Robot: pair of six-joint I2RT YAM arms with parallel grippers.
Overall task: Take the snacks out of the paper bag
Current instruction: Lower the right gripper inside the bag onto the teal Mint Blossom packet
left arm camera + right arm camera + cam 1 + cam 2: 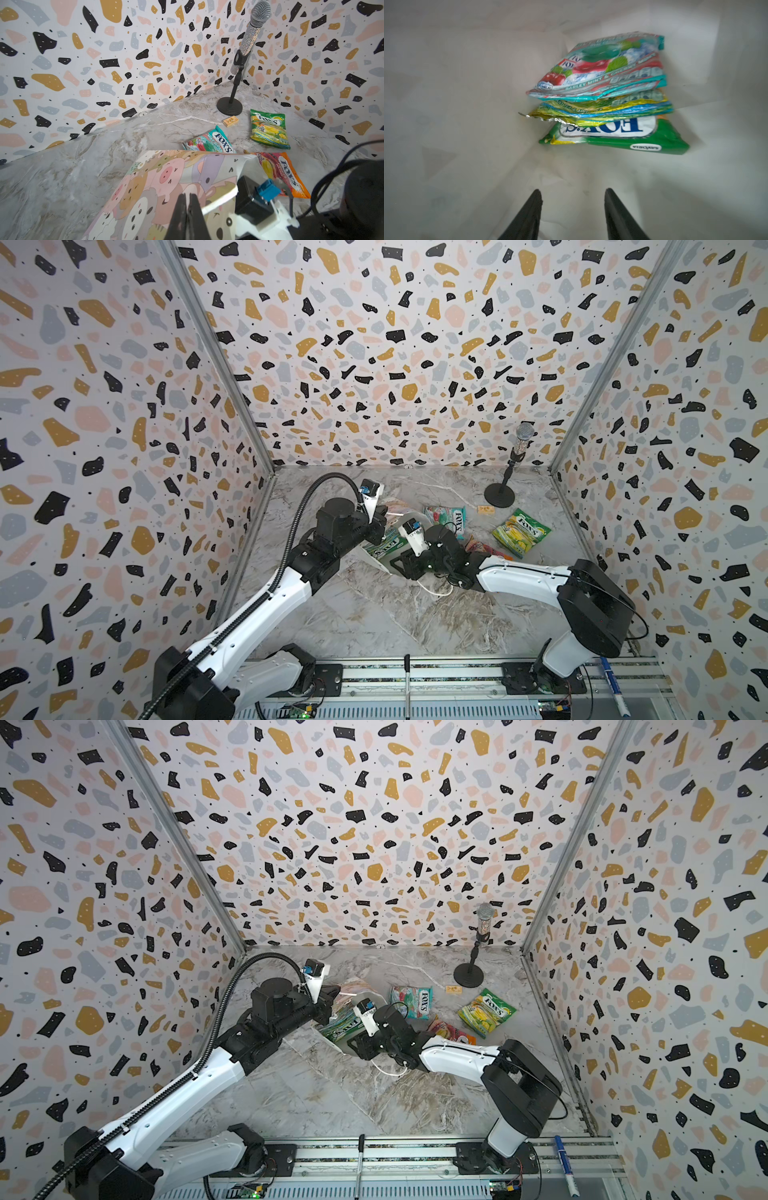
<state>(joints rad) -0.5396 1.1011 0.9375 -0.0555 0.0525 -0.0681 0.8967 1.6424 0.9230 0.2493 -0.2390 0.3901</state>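
Observation:
The paper bag (166, 182) lies on its side with its colourful animal face up, and my left gripper (189, 195) is shut on one white handle. Inside the white bag (467, 104) my right gripper (572, 191) is open and holds nothing, a short way from three stacked snacks: a teal-red packet (602, 68), a green-yellow one (602, 110) and a green one (612, 135). In both top views its fingertips are hidden in the bag's mouth. On the table outside lie a teal-red packet (446, 518), a green-yellow packet (521, 535) and an orange-pink packet (284, 174).
A microphone on a round black stand (500, 493) is at the back right, with a small orange box (486, 509) beside it. A white cord handle (436, 591) trails under my right arm. Patterned walls close three sides. A blue pen (611, 684) lies on the front rail.

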